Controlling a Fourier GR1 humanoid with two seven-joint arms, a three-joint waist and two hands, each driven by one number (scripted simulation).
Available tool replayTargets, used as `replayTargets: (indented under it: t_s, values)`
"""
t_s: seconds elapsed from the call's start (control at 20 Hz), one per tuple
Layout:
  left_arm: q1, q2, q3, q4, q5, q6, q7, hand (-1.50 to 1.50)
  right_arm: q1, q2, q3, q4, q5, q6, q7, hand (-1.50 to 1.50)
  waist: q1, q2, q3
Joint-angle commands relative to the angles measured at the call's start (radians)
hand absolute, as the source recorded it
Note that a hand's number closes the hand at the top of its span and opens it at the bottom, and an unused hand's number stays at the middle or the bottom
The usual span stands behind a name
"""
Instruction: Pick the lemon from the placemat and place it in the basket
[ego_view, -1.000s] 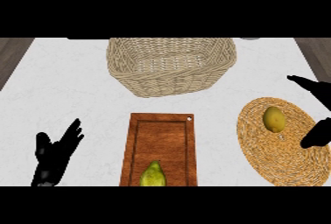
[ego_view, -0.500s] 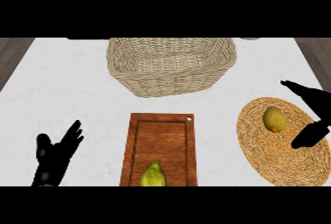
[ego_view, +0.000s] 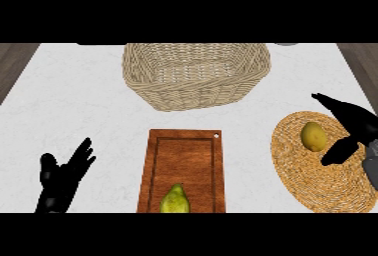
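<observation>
**Q:** Black hands, what's each doing?

**A:** Right hand (ego_view: 353, 125) shows at the view's right edge, over the round woven placemat (ego_view: 325, 177). Fingers spread & fairly straight, pointing up-left; thumb hangs lower, towards the mat's middle. It holds nothing. Lemon (ego_view: 314, 136) sits on the mat's upper part, in the gap between fingers & thumb. Can't tell if any part of the hand touches it. A bit of grey forearm shows just below the hand at the edge.

**Q:** And the other?

**A:** Left hand (ego_view: 63, 180) is low at the view's left, fingers up & relaxed, resting over the white counter (ego_view: 74, 100). Holds nothing, well apart from everything else.

**Q:** Where's the basket?

**A:** Wicker basket (ego_view: 193, 72) stands at top centre, open side up, w/ nothing seen inside. It's up & left of the placemat, w/ bare counter between them.

**Q:** Anything in the middle?

**A:** Brown wooden cutting board (ego_view: 184, 165), long side running towards the robot, lies below the basket. A yellow-green pear-like fruit (ego_view: 175, 200) lies at its near end, cut by the view's lower edge. Board is just left of the placemat, narrow strip of counter between.

**Q:** Edges & free room?

**A:** Counter's left & right edges show as dark wood-look strips at the top corners. Placemat runs close to the view's right edge. Wide bare counter lies left of the board & basket.
</observation>
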Motion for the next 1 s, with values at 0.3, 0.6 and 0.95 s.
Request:
replayTargets:
  t_s: [0.3, 0.6, 0.95]
  values:
    - [0.002, -0.027, -0.005, 0.054, -0.019, -0.017, 0.045, 0.00, -0.045, 0.034, 0.010, 0.119, 0.080, 0.056, 0.009, -1.50, -0.001, 0.008, -0.009]
    - [0.045, -0.005, 0.041, 0.047, -0.001, -0.057, 0.006, 0.00, -0.018, 0.049, -0.001, 0.207, 0.133, -0.028, -0.098, -1.50, 0.000, 0.007, -0.009]
    - [0.072, -0.017, 0.031, -0.027, -0.035, -0.038, 0.051, 0.00, -0.016, 0.121, 0.004, 0.254, 0.189, -0.078, -0.090, -1.50, 0.003, 0.007, -0.008]
